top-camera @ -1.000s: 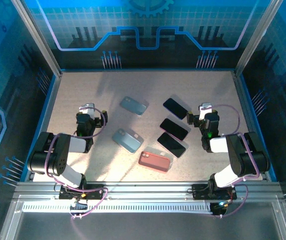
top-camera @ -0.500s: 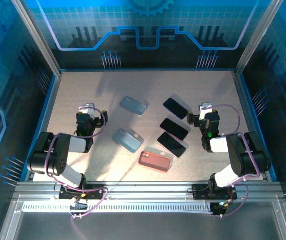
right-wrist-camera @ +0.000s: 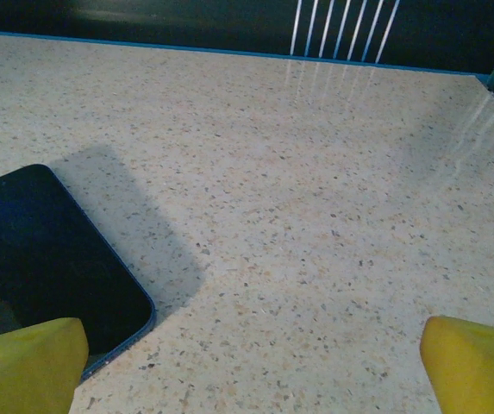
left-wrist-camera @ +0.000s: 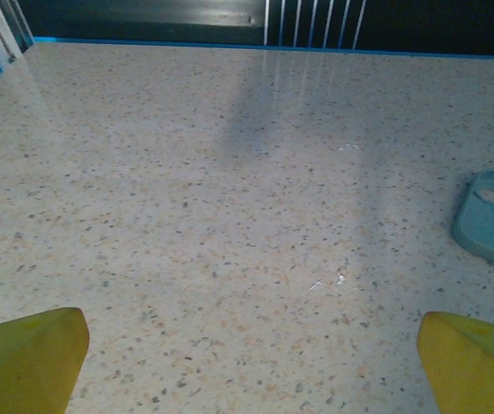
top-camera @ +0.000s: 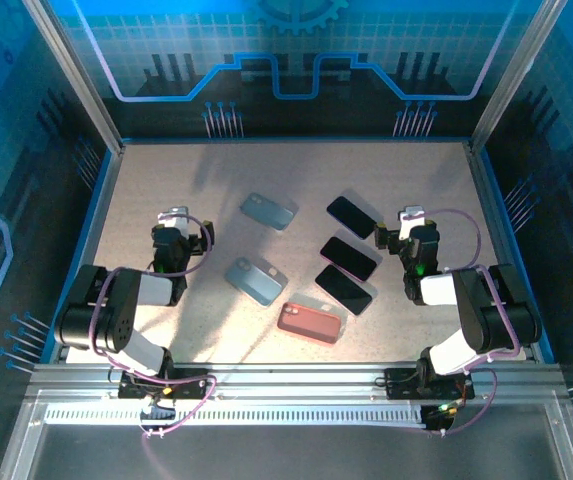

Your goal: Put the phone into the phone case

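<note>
No grasp yet; both jaws stand open, empty. Next, right jaws should shift left to the flat black phone, left jaws right to the teal plastic case.

We are looking down on a pale, speckled table sitting inside a blue enclosure. A translucent blue back wall, printed with a grid and circuit-like lines, is rising behind the table's far edge, and darker blue side panels are closing in the left and right. Silver metal posts are slanting up from the far corners. Blue trim is running along the table's edges. Thin white pins are standing in clusters by the far edge, and a metal rail is spanning the near edge. Bright light is falling on the table's middle, while soft shadows are lying toward the far edge.
</note>
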Controlling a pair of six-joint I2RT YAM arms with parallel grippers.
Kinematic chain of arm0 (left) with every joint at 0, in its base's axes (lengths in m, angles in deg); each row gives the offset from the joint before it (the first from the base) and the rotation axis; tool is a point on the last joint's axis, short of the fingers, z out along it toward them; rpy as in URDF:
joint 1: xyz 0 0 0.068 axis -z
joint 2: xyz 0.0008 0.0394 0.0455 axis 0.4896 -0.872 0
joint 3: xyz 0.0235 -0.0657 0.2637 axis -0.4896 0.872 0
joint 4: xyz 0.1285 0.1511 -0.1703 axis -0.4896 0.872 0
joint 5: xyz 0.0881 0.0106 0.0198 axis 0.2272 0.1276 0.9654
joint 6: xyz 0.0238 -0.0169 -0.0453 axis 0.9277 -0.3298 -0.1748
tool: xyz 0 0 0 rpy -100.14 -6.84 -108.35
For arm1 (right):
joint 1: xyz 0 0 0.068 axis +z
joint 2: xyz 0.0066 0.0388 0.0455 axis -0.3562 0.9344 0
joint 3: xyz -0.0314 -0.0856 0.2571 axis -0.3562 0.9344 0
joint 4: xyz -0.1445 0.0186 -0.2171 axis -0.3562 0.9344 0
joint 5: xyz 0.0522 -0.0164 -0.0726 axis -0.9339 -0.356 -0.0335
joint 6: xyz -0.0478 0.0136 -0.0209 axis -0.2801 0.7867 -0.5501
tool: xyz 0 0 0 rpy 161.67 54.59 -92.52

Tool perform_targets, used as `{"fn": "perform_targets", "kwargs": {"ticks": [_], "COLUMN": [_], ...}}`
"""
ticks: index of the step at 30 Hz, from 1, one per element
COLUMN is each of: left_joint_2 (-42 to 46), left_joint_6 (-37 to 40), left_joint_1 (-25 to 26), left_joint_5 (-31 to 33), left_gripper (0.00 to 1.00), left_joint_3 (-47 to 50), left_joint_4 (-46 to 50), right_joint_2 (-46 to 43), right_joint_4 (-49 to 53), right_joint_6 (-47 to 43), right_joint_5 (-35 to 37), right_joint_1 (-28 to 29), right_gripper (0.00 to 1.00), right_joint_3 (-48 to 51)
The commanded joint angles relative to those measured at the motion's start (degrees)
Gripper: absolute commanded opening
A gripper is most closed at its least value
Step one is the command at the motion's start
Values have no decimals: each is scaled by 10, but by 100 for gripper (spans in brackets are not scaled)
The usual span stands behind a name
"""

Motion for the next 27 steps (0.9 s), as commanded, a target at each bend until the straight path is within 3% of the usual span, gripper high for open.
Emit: {"fn": "perform_targets", "kwargs": {"ticks": [1, 4, 9, 12, 14, 19, 27], "left_joint_2": [68, 112, 155, 168, 173, 191, 213], "left_joint_6": [4, -19, -86, -89, -86, -119, -170], "left_joint_1": [17, 35, 57, 85, 103, 128, 149], "left_joint_5": [52, 108, 76, 76, 85, 79, 46], "left_gripper": [96, 96, 89, 86, 85, 84, 84], "left_joint_3": [-31, -80, -118, -141, -155, -172, -177], "left_joint_4": [74, 200, 296, 341, 363, 396, 454], "right_joint_2": [-12, -17, -18, -69, -109, -128, -123], "right_joint_4": [-11, -53, -56, 102, 235, 424, 574], "right_joint_6": [-14, -24, -28, -26, -19, 12, 100], "right_joint_5": [16, 34, 42, 79, 71, 30, 21], "right_joint_1": [11, 24, 29, 36, 35, 43, 104], "right_gripper": [100, 100, 100, 100, 100, 100, 100], "right_joint_3": [-9, 15, 16, -50, -119, -225, -238]}}
